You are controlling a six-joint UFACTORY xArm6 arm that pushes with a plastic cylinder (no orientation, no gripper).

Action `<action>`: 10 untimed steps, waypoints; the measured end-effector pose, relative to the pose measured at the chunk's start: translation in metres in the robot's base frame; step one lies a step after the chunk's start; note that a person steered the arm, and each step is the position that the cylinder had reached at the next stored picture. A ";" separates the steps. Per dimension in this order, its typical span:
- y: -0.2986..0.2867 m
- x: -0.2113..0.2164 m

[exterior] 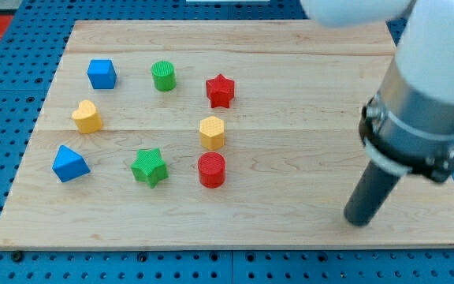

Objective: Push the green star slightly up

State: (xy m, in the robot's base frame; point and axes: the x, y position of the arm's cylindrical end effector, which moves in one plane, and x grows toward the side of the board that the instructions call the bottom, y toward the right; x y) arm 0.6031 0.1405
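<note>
Wooden board (290, 158) on blue pegboard; my tip (359, 222), a bare rod with no jaws and holding nothing, sits well right of the green star (149, 167). Crossing over, it could clip the red cylinder (211, 170), or strike the star off-centre and spin it sideways.

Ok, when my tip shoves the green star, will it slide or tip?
The green star looks squat and flat-based, so it likely slides. Its points may make it rotate if hit off-centre. My tip sits far toward the view's right.

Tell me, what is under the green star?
The green star-shaped block sits flat on the pale wooden board. Only wood shows around it; the patch directly beneath is covered. Nothing is on top. My tip is far off toward the view's right.
</note>
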 end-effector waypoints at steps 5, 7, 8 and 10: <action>-0.231 -0.054; -0.244 -0.077; -0.244 -0.077; -0.244 -0.079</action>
State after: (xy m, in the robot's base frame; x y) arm 0.5244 -0.1036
